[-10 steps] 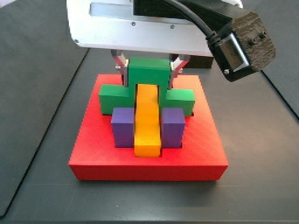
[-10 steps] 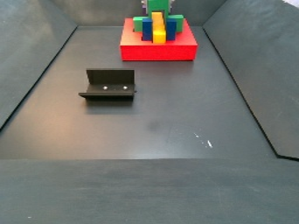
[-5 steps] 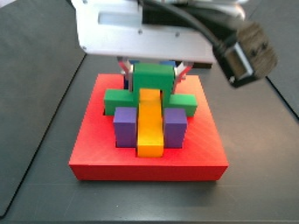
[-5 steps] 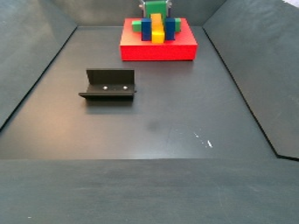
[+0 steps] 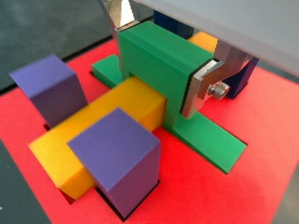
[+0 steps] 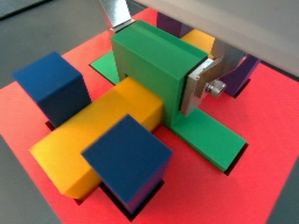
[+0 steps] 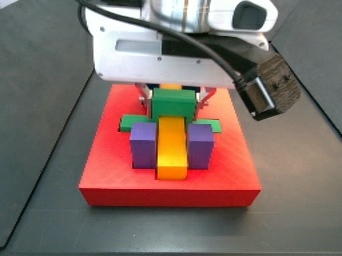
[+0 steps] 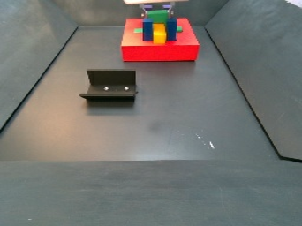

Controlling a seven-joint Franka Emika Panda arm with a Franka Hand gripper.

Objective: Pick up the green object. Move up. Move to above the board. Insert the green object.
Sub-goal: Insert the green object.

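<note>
The green object (image 5: pixel 152 74) straddles the yellow bar (image 5: pixel 105 131) on the red board (image 5: pixel 251 188), its flat feet down in the board's recesses. It shows the same way in the other wrist view (image 6: pixel 146 70). My gripper (image 5: pixel 162 58) is over the board, its silver fingers (image 5: pixel 201 90) pressed against both sides of the raised middle cube. In a side view the gripper (image 7: pixel 171 97) sits low over the green object (image 7: pixel 170 106) in the middle of the board (image 7: pixel 167 186). In the far side view the green object (image 8: pixel 157 25) is partly hidden.
Purple blocks (image 5: pixel 49 83) and blue blocks (image 6: pixel 52 83) stand on either side of the yellow bar. The dark fixture (image 8: pixel 109 86) stands on the floor left of centre, well away from the board (image 8: pixel 160 51). Dark sloped walls ring the floor.
The gripper has come down with the green object, which now sits lower over the yellow bar with its feet in the board. The board and blocks have not moved.
</note>
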